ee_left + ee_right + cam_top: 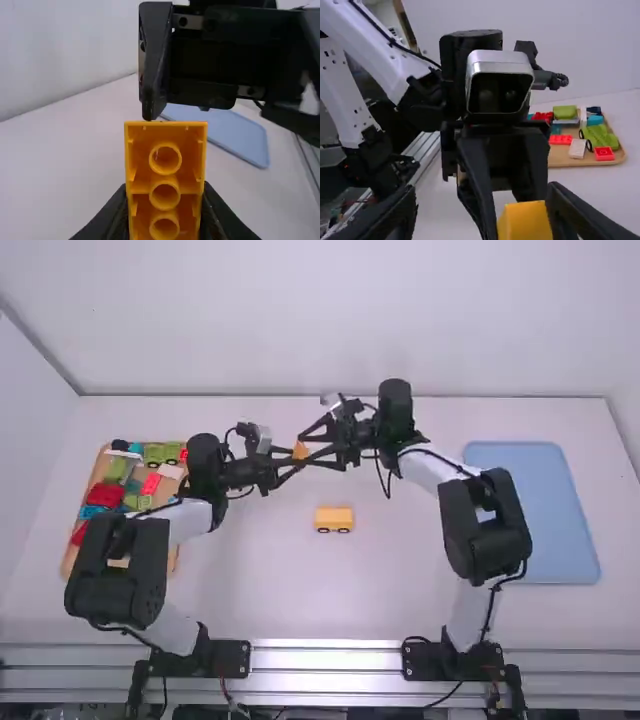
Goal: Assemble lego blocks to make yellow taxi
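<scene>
Two risks stand out as we read left to right; if the left hand (296, 459) lets go before the right one has a firm pinch, the yellow block (188, 170) could drop to the table (290, 580), since we judge this to be a handover or a regrip; with the block lying off-centre between the right hand's fingers, closer to one than the other, a closing squeeze could push it sideways or twist it, and a tilted block would likely miss its studs when we bring it to the wheeled yellow base (334, 516), which sits on the table nearer our arms' mounts than the block does.

As for the hands, our left one is pinching the block by its sides, open underside and round tubes turned toward its own wrist camera, beyond the wooden tray (570, 161) of loose pieces; our right hand (481, 197) has its fingers spread wide about the block, with no grip on it that we can make out, on the side toward the blue tray (525, 505).
</scene>
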